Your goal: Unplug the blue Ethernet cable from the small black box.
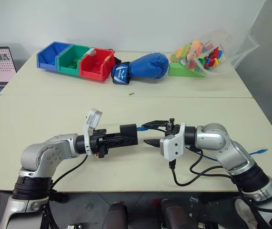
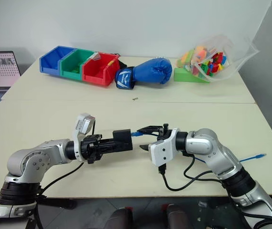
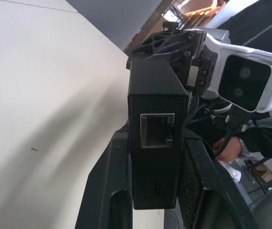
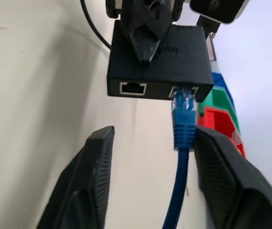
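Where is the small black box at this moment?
In the head views, the small black box is above the table's near-centre, clamped in the left gripper, facing the open right gripper.

Even, bright overhead light is illuminating the table [image 1: 126, 107]; soft shadows are falling beneath the arms; wrist views are blurring close up.

Left tool [image 2: 108, 145] gripping small black box [image 2: 122, 139], blue Ethernet cable [image 2: 136, 134] plugged in, right tool [image 2: 147, 138] spread

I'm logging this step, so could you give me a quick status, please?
Left hand shut on small black box. Right hand open around blue Ethernet cable, plug still in port. Nothing in the way.
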Tool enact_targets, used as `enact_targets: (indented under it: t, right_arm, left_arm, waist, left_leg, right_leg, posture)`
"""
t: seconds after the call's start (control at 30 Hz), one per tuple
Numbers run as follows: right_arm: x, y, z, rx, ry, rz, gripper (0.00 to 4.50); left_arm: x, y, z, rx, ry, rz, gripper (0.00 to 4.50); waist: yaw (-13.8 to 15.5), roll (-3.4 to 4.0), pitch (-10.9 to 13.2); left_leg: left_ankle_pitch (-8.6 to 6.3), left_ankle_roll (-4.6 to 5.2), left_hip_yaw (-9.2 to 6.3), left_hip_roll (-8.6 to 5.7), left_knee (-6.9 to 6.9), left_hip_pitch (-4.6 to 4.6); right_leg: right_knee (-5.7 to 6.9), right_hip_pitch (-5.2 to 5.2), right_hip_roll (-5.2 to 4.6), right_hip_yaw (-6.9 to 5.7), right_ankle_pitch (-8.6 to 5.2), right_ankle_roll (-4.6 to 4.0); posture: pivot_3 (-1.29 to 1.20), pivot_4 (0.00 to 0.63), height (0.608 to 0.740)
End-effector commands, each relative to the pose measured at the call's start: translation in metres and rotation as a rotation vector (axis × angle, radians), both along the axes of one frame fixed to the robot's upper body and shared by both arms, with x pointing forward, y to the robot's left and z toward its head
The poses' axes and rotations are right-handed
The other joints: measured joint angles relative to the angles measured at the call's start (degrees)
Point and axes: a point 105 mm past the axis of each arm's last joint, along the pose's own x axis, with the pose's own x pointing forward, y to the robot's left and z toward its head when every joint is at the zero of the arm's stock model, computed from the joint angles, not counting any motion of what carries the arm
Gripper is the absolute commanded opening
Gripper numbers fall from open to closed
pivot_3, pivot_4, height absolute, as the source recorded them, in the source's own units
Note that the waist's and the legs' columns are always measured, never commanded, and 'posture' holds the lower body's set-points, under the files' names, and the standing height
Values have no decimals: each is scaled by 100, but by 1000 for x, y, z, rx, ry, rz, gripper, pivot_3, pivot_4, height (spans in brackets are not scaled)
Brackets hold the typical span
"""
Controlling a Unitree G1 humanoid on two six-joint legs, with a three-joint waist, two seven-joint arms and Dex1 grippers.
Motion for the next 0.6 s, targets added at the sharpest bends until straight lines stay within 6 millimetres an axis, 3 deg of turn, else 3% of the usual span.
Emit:
enact_targets:
  t: [0.03,0.17,0.3,0.6]
  right_arm:
    - [-20,-16,26,163,361,-14,3201]
    - [-23,-10,42,317,705,-18,3201]
    - [-18,1,41,396,940,-20,3201]
    - [-10,14,22,437,1157,-35,3201]
  left_arm:
    - [-1,2,4,55,-91,-68,797]
    - [-2,6,3,94,-140,-113,797]
    - [-6,4,8,79,-169,-145,797]
    - [-13,3,13,54,-210,-139,797]
  waist:
    - [7,2,1]
    - [-3,1,1]
    - [-82,3,2]
    - [-88,3,2]
  left_leg:
    - [0,0,0,0,0,0]
    - [0,0,-2,-2,0,2]
    - [0,2,-6,7,-1,5]
    - [0,2,-6,2,-1,-7]
  right_leg:
    - [0,1,-1,0,0,1]
    - [1,4,-6,0,5,-10]
    - [5,0,5,3,-7,10]
    - [-4,-2,2,1,-11,13]
  posture:
    - [0,150,740]
    - [0,150,740]
    - [0,150,740]
    - [0,150,740]
